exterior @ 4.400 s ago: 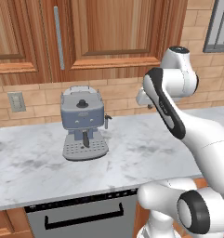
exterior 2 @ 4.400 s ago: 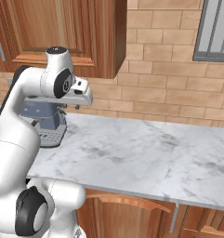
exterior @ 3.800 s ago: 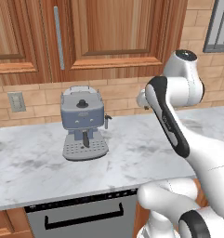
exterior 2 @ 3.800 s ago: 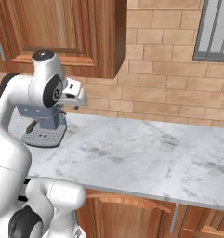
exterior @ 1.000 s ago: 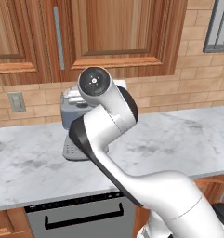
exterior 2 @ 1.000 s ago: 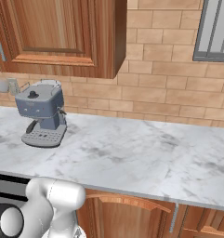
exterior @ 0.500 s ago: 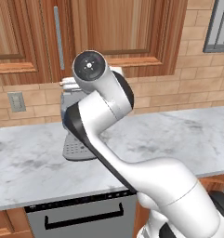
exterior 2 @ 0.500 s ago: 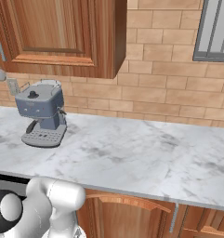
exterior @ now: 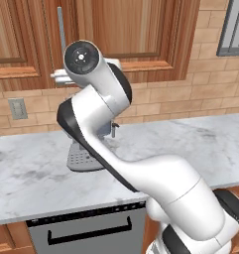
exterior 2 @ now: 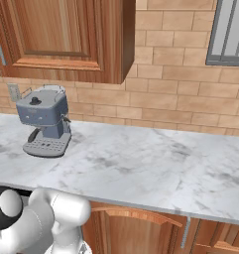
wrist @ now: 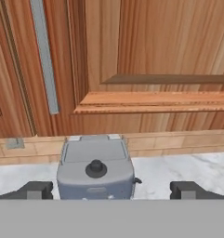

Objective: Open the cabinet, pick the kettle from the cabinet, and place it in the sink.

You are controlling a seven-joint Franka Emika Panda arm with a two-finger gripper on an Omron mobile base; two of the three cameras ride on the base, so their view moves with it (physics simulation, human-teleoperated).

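Observation:
The cabinet (exterior: 126,34) is a reddish-brown wooden wall unit, and its raised-panel door (wrist: 155,51) is shut. Its long silver bar handle (wrist: 43,56) runs vertically at the upper left of the hand view and also shows as the handle (exterior: 61,30) above my arm. My gripper (wrist: 111,189) is open, held up in front of the door's lower part, right of the handle and apart from it. Both dark fingertips (wrist: 36,189) stand wide with nothing between them. The kettle is hidden behind the shut door. The sink is out of view.
A blue-grey espresso machine (exterior 2: 44,124) stands on the marble counter (exterior 2: 141,163) under the cabinet, directly below my hand. My arm (exterior: 91,114) covers most of the espresso machine (exterior: 84,158) from the left. A wall outlet (exterior: 17,108), a dishwasher front (exterior: 86,230) and a window (exterior 2: 230,32) are nearby.
My arm has swung further left and upward, bringing the hand closer to the cabinet door near its handle. The jaws stay wide open.

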